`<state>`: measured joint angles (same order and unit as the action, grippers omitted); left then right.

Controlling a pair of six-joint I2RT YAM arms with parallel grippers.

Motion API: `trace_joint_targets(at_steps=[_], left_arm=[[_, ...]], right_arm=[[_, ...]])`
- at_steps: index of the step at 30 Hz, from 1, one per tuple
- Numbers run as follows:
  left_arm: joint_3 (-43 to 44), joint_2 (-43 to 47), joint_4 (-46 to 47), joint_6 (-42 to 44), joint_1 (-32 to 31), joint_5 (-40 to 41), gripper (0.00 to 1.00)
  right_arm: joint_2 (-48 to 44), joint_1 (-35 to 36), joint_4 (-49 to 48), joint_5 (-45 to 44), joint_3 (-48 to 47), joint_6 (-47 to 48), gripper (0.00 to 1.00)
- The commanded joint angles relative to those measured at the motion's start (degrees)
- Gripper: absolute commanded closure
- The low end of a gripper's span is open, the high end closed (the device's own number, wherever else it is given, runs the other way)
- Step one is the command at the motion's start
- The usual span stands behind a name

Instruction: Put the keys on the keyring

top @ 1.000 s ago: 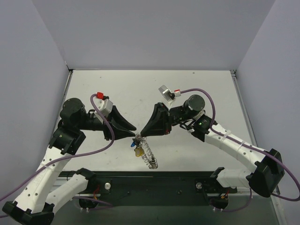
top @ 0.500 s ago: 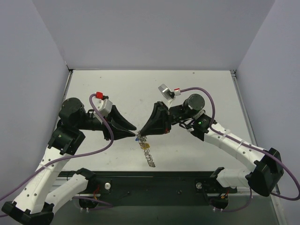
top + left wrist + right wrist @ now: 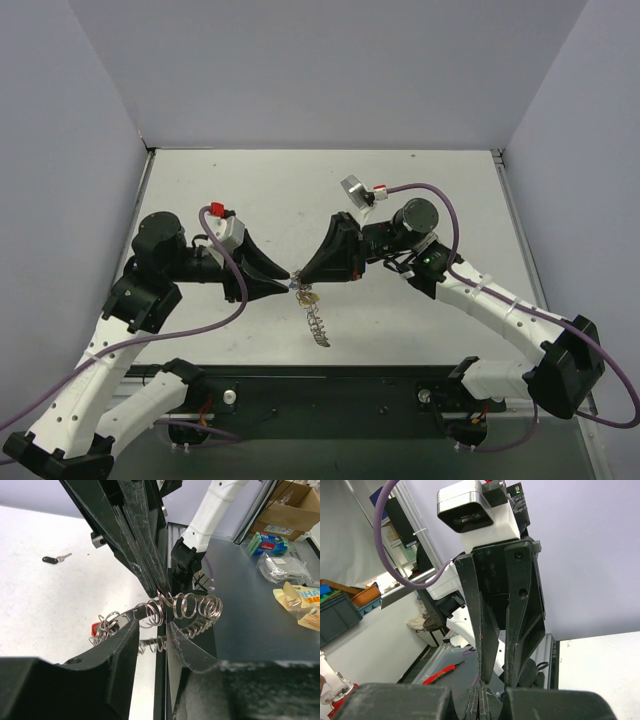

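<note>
Aloft, left gripper (image 3: 288, 286) and right gripper (image 3: 303, 280), the right one pinching keyring (image 3: 317, 325)

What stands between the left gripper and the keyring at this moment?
Nothing visible. The coil of the keyring lies at the parted fingertips of the left gripper, and the shut tips of the right gripper pinch it from the side.

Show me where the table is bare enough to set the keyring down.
Bare: the far half of the table, back wall to claws, though the left wrist view shows one small key on the tabletop, spot unclear; also the near patch inside the right arm's bend. Crowded: the centre, where the left claw and right claw meet, the keyring hanging from the right claw.
</note>
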<state>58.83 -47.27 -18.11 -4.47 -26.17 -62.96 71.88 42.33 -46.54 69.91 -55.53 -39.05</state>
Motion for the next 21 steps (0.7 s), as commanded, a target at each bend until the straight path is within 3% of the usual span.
trace_joint_targets(at_steps=[1, 17, 21], left_arm=[[-0.8, 0.9, -0.4, 2.1, -0.3, 1.2, 0.57], [-2.5, 0.4, -1.8, 4.1, -2.3, 5.0, 0.58], [-3.9, 0.9, 1.6, 3.2, -3.1, 5.3, 0.58]], right_arm=[[-2.4, -0.4, -7.9, -0.1, -2.4, -0.1, 1.00], [-1.6, -1.5, -14.8, 0.1, -2.0, -5.7, 1.00], [-0.9, -1.8, -17.6, 0.1, -2.0, -7.6, 1.00]])
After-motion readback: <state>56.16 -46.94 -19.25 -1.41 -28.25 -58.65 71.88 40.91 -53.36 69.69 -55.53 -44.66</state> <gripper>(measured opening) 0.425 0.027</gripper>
